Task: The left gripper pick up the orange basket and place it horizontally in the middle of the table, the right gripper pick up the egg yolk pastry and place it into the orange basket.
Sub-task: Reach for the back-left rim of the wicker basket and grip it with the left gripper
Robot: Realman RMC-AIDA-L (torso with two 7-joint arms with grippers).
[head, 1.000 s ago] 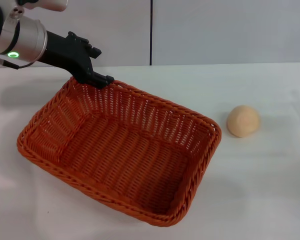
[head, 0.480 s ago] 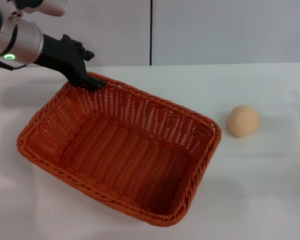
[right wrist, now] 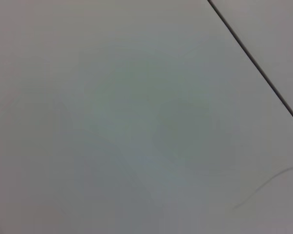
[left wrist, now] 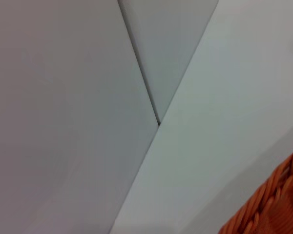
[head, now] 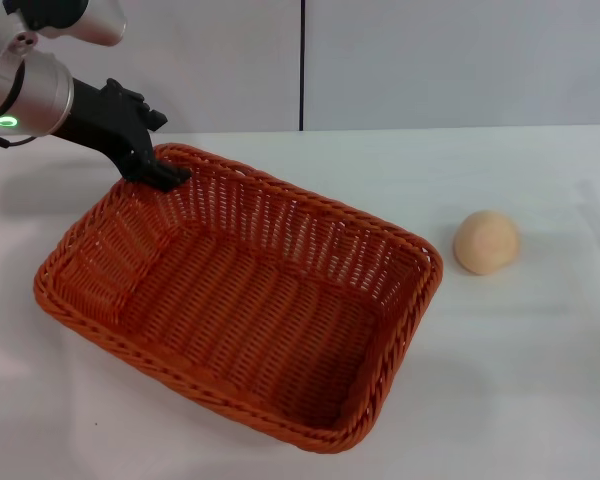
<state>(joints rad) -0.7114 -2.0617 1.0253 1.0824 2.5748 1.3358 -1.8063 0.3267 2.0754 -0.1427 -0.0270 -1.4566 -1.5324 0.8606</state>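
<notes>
One corner matters to us: our left gripper sits at the orange basket's far-left rim corner, fingers' state unclear, the basket's long axis running diagonally across the table.

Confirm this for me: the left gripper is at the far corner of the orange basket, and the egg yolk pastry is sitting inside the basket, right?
Not quite. The head view shows the egg yolk pastry on the table, outside the orange basket on the robot's right. The left gripper is at the basket's far corner.
</notes>
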